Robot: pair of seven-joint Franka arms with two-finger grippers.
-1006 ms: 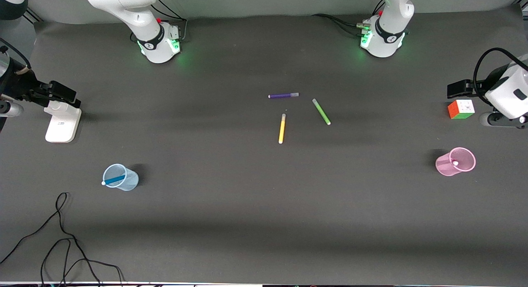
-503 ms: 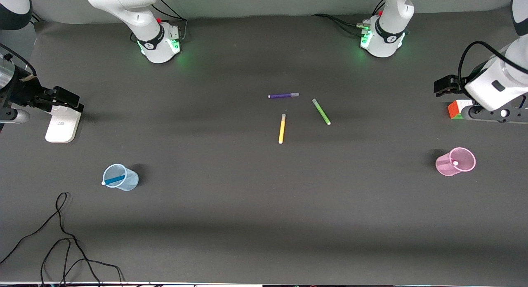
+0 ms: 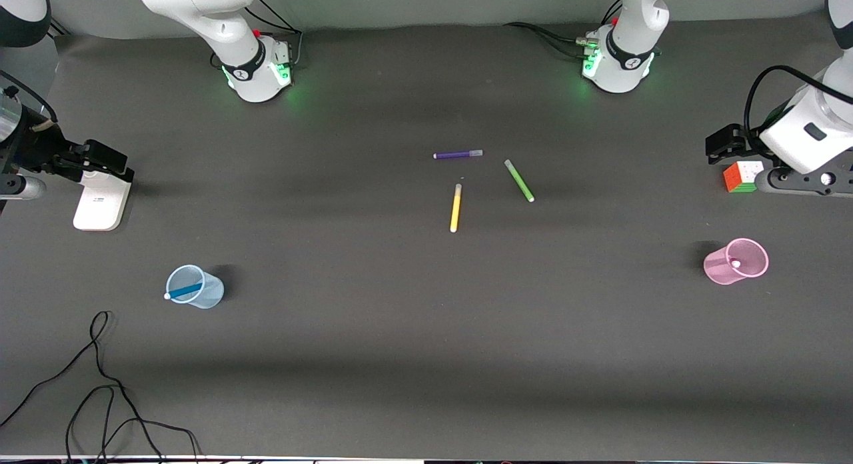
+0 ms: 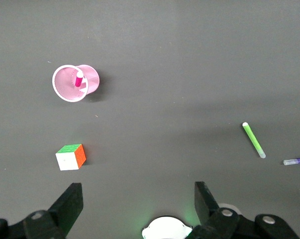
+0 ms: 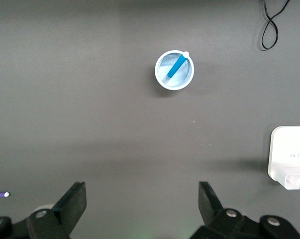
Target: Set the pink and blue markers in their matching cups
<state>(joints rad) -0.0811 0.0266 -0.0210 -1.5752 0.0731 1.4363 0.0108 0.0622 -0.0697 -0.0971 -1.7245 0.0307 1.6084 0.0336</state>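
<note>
The pale blue cup stands near the right arm's end of the table with the blue marker leaning in it. Both show in the right wrist view, cup and marker. The pink cup stands near the left arm's end with the pink marker in it. Both show in the left wrist view, cup and marker. My left gripper is open and empty, up over the cube. My right gripper is open and empty, up over the white block.
A yellow pen, a green pen and a purple pen lie mid-table. A colour cube sits farther from the camera than the pink cup. A white block sits at the right arm's end. A black cable lies near the front edge.
The left arm's hand has shifted a little over the cube, and the right arm's hand has shifted slightly. Cups, markers and pens have not moved.
</note>
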